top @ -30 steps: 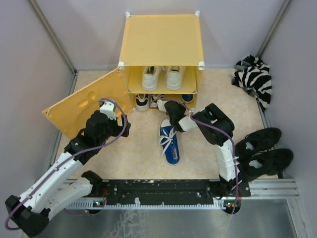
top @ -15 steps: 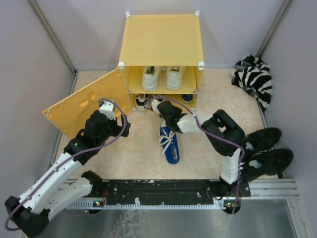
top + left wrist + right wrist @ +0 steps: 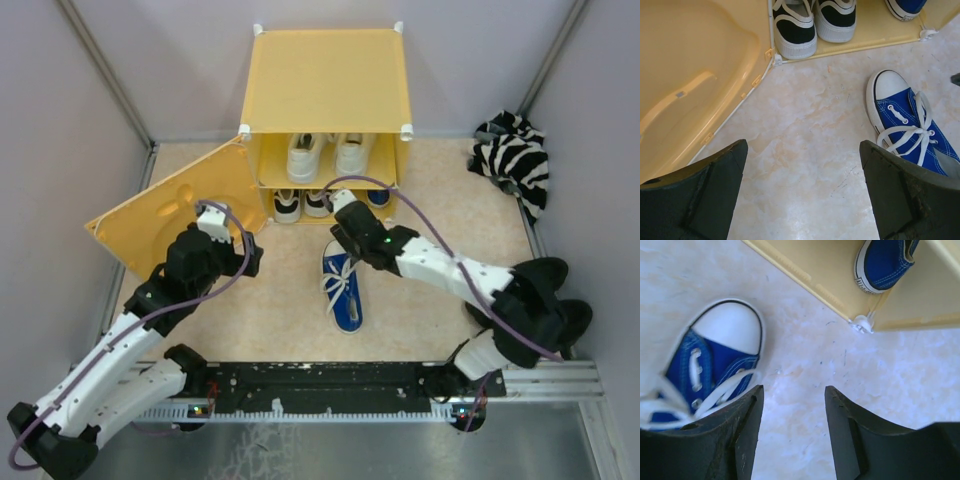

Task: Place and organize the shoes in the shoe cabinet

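The yellow shoe cabinet [image 3: 325, 90] stands at the back with its door [image 3: 165, 205] swung open to the left. A white pair [image 3: 325, 155] sits on the upper shelf. Below it are a black-and-white pair [image 3: 812, 22] and one blue shoe [image 3: 885, 260] at the right. The other blue shoe [image 3: 342, 285] lies on the floor in front, toe toward the cabinet. My right gripper [image 3: 793, 388] hovers open over bare floor between that toe [image 3: 730, 325] and the cabinet's corner. My left gripper [image 3: 802, 145] is wide open over the floor by the door, holding nothing.
An all-black pair of shoes [image 3: 535, 300] lies at the right, under my right arm's elbow. A zebra-striped cloth [image 3: 513, 155] sits in the back right corner. Grey walls close in the floor on three sides.
My right gripper has opened and drawn back from the lower compartment's front, and its elbow has swung out to the right. The left arm has barely moved.
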`<control>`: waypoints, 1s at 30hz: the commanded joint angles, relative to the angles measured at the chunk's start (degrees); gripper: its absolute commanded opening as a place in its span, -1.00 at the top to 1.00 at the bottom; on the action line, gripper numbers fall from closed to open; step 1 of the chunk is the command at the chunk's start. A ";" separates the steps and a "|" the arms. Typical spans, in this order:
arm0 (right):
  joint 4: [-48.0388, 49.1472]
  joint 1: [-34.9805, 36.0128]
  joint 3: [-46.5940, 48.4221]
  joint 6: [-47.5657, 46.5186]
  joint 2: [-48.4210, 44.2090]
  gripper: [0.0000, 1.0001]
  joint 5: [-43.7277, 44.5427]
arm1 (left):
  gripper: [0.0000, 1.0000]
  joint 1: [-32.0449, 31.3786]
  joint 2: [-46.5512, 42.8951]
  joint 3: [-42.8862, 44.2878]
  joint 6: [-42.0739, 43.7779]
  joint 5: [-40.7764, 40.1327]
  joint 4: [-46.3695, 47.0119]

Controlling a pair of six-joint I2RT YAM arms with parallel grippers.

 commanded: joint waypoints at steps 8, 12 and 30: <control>-5.96 4.44 -15.86 30.98 -29.98 -0.39 -21.04 | -0.98 0.29 -1.90 0.46 -0.05 1.61 1.10; -1.87 11.78 -22.86 36.03 -30.83 -0.44 -19.98 | -0.98 0.29 -1.95 0.87 0.03 1.82 1.16; 11.06 20.85 -27.73 43.21 -18.63 -0.32 2.03 | -0.98 0.25 -2.94 -0.10 -0.23 1.24 0.96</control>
